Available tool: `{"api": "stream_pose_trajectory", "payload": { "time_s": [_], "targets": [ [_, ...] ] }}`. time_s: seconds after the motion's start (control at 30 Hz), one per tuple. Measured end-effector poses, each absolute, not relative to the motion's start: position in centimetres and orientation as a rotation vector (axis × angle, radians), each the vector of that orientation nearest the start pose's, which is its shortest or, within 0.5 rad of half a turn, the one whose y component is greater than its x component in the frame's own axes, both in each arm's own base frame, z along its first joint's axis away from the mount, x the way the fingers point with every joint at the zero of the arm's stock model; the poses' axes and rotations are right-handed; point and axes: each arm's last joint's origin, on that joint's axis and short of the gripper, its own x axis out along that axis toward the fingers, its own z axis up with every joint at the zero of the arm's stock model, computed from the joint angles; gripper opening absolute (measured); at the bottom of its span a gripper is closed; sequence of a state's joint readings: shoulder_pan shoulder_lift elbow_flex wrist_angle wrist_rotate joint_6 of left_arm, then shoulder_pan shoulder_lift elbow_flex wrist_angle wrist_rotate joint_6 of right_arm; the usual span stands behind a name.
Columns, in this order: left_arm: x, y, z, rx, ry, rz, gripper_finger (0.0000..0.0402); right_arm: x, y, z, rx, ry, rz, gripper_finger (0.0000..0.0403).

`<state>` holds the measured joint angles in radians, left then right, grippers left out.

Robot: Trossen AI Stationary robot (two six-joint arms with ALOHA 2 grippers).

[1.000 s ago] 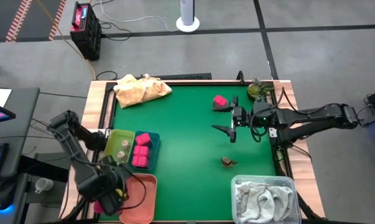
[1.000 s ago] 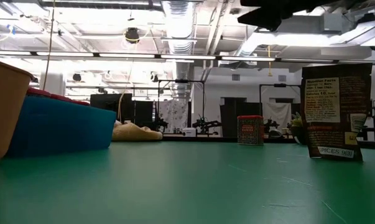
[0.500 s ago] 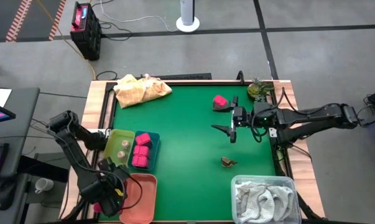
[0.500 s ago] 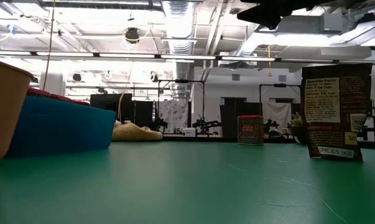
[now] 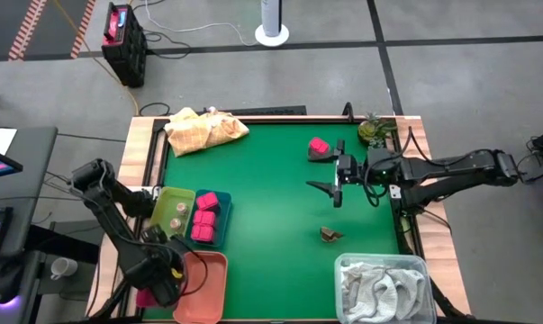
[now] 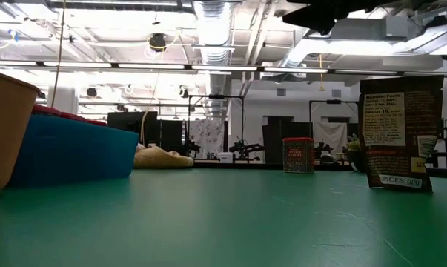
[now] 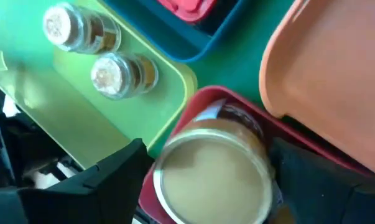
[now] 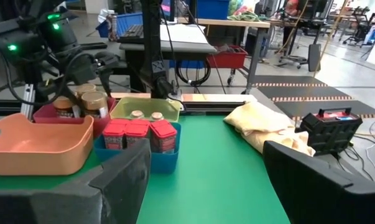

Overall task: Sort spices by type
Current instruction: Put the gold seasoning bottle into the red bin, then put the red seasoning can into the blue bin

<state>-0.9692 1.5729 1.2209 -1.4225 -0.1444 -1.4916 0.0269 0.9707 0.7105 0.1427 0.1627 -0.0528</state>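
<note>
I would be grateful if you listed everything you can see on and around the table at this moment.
pink-red packets: at least three, in the blue tray
lone packet: one, pink-red, on the green mat beside the right arm
green-tray jars: two, tan lids, in the green tray
red-tray jars: three, tan lids, in the red tray
brown piece: one, on the mat near the towel
orange tray: one, at the near left corner
yellow cloth: one, far left
grey-white towel: one, in a clear bin
left hand: dark, over the red tray
right hand: dark, open, above the mat's right side
</note>
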Motion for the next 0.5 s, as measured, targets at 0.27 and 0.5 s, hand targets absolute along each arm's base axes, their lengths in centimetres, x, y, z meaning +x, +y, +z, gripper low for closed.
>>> {"api": "stream_pose_trajectory", "payload": {
  "time_s": [0.27,0.5],
  "targets": [
    [16.3,-18.9,25.9,-0.109,1.430,0.552,0.0326,21.8,0.1,30.2,-0.067,0.156,-0.134,0.0335],
    [19.7,-16.3,27.1,0.115,1.182,0.565,0.0327,21.7,0.0,29.5,-0.069,0.225,-0.133,0.0335]
  ]
}}
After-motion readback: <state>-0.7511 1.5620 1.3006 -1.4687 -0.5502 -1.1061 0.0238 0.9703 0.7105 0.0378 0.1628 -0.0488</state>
